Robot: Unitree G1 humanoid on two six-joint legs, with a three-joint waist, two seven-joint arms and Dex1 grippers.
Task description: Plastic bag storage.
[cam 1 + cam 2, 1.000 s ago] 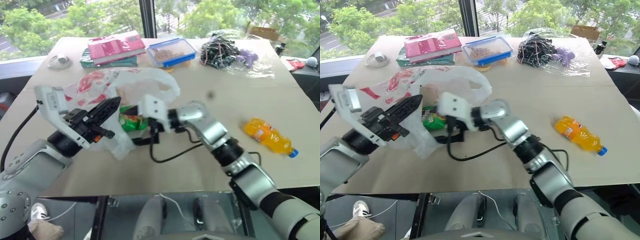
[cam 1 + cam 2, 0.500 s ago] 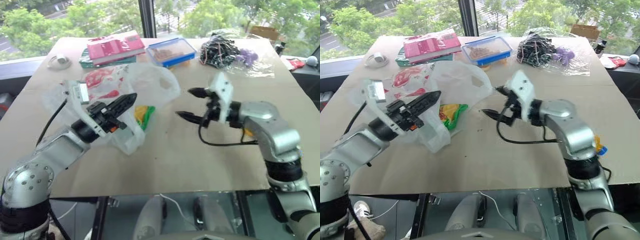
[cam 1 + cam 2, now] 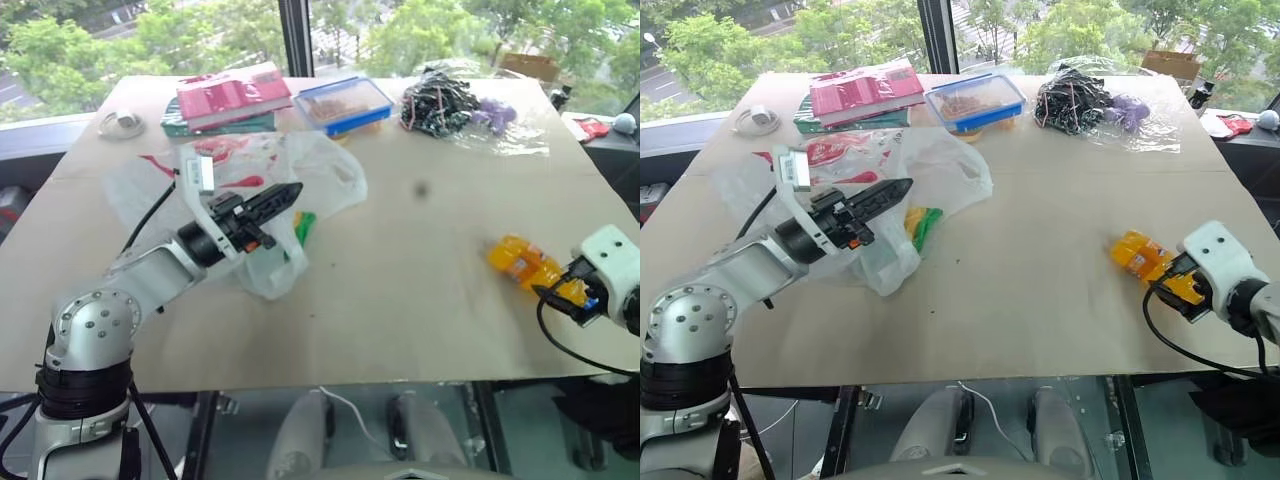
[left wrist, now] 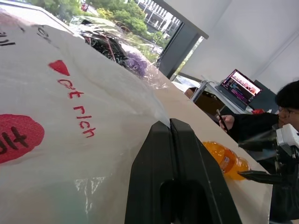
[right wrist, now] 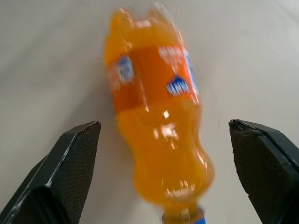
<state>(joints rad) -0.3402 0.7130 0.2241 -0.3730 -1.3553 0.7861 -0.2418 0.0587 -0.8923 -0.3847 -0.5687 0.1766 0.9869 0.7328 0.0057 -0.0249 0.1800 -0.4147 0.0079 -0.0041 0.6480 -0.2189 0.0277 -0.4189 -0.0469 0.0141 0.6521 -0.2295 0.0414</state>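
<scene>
A tan table (image 3: 400,290) stands before windows with trees. Left of centre lies the plastic bag (image 3: 320,175), the left gripper (image 3: 285,196) pinched closed over it. At right, the right gripper (image 5: 168,158) gapes over an orange bottle (image 5: 156,135), partly hidden.

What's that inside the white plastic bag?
Through the plastic bag a green and yellow packet shows near its lower edge. The printed film and the left gripper, shut on the plastic bag, cover whatever else is inside.
</scene>
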